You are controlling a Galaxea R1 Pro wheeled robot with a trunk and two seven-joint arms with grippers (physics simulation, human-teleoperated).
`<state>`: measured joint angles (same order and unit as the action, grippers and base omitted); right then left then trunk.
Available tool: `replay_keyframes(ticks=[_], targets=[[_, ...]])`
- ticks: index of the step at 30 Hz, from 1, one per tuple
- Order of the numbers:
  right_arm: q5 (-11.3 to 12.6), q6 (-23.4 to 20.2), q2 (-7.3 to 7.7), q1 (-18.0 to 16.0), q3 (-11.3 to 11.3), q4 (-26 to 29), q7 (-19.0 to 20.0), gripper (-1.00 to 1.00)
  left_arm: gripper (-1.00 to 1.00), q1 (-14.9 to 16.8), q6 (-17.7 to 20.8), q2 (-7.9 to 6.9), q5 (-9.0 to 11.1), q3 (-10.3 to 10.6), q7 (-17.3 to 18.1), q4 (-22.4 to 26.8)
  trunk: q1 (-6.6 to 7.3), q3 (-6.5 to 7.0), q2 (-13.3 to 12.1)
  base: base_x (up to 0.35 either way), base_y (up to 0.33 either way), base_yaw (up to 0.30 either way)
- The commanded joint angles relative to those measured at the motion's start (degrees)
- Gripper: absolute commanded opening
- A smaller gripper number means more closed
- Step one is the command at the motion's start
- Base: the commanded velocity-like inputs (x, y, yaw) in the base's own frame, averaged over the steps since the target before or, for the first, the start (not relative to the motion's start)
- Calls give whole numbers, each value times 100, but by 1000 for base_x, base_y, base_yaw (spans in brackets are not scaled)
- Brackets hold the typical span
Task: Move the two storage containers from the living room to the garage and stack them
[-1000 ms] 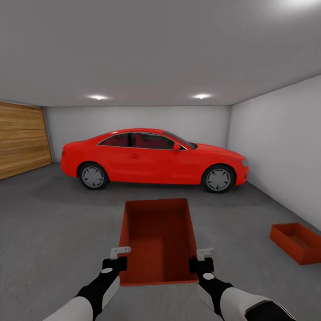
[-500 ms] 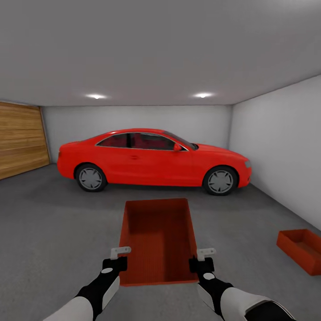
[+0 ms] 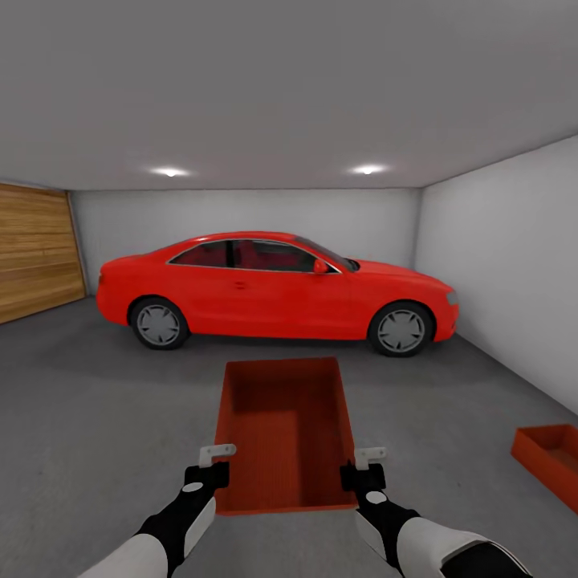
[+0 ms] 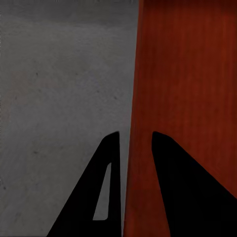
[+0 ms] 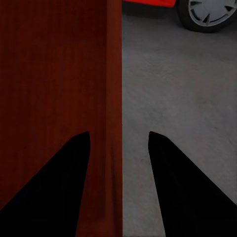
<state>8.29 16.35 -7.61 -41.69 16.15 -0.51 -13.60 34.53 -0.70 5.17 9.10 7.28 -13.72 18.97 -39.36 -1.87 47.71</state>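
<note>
The view has moved forward: the floor-standing container now sits half cut off at the right edge.

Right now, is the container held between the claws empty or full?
Empty. In the head view the held container shows its bare ribbed bottom and inner walls, with nothing lying inside.

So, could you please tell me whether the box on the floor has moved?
No: the box still lies by the right wall; the car drifted in view too, so the camera moved.
</note>
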Motion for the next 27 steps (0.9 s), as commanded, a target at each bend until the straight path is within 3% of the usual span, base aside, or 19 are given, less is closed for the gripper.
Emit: replay_keyframes(ticks=[1,8,27], targets=[[-117,501,-10,-6,-174,14,54,-100,-100,1,-9,-95,48,-17,-69,-7,-4,-10,8,22,0,0],[-109,501,-5,-6,-174,14,42,-100,-100,1,-9,-95,48,-16,-69,-7,-4,-10,8,4,0,-25],[-108,501,-4,-6,-174,15,59,-100,-100,1,-9,-95,48,-16,-69,-7,-4,-10,8,0,0,-264]])
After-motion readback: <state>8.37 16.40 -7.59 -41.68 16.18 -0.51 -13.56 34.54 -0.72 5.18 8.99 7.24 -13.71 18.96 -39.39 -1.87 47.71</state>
